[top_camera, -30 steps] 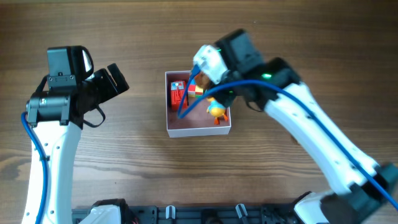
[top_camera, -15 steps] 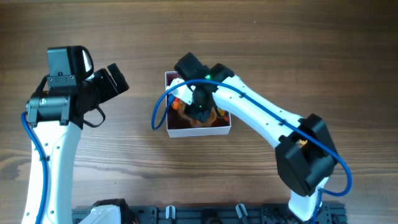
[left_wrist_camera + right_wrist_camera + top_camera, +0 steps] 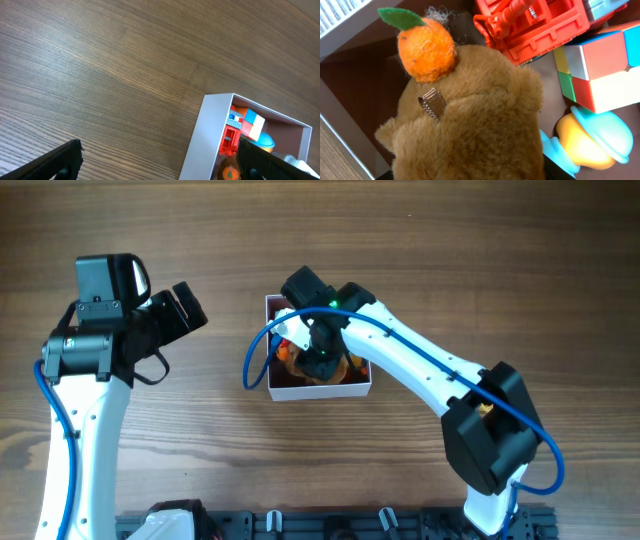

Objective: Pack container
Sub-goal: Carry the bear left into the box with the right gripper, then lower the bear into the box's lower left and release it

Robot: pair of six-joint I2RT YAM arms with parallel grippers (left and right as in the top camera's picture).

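Observation:
The container (image 3: 320, 392) is a shallow square box with white walls and a pink inside, at the table's middle. My right gripper (image 3: 318, 362) is down inside it, opening around a brown plush toy (image 3: 480, 115) that has an orange felt fruit (image 3: 426, 50) on its head. Only dark finger edges show at the plush's sides in the right wrist view. A red plastic toy (image 3: 540, 25), a colour cube (image 3: 600, 65) and an orange-and-blue toy (image 3: 590, 137) lie in the box beside the plush. My left gripper (image 3: 192, 308) is open and empty, left of the box.
The left wrist view shows the container's white left wall (image 3: 205, 135) with bare wood table (image 3: 100, 75) to its left. The right arm (image 3: 420, 375) spans from the front right over the box.
The right arm has swung from over the box's back right part to reach in at its middle, and the brown plush now sits in the box. The right gripper has moved down and is opening. The left arm is still.

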